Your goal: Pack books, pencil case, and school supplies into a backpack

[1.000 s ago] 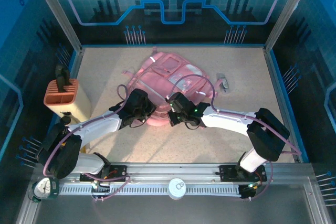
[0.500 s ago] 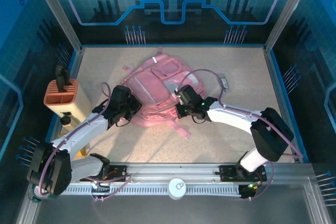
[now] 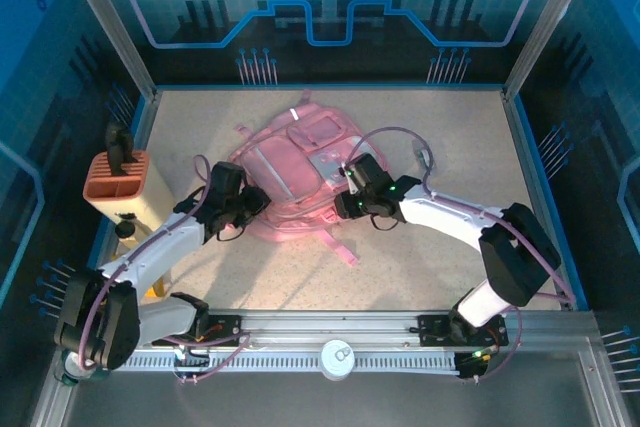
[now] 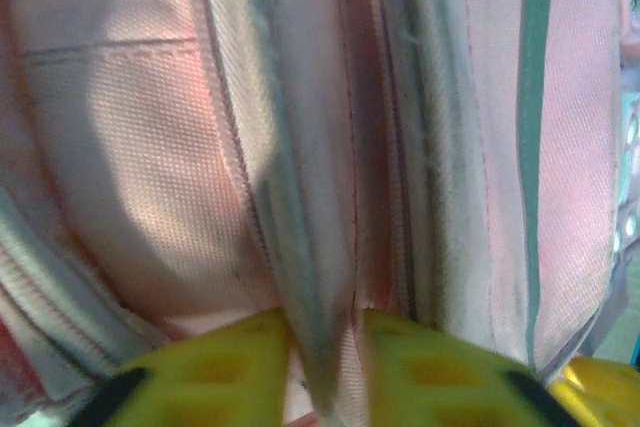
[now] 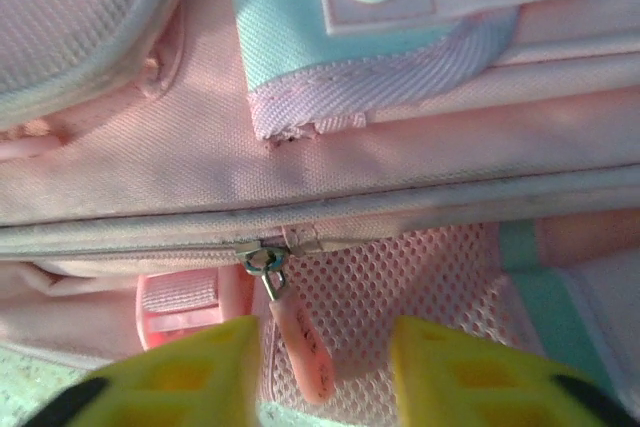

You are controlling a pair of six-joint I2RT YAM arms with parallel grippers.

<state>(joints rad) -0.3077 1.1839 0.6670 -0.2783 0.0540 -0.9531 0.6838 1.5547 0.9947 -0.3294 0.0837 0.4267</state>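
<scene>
Pink backpack (image 3: 290, 162) lies at frame centre. Left gripper (image 4: 325, 322) jaws are slightly parted around its fabric fold (image 4: 312, 247). Right gripper (image 5: 325, 332) jaws are spread astride a zipper pull (image 5: 300, 352).

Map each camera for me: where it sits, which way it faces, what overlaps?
Top external: above and behind the bases, looking down at the table; the left arm and right arm both reach the backpack.
Left wrist: on the left arm, close against pink fabric; the left fingers straddle a fold.
Right wrist: on the right arm, facing the backpack's side; the right fingers flank a zipper pull.
Shared: all three see the backpack.
</scene>
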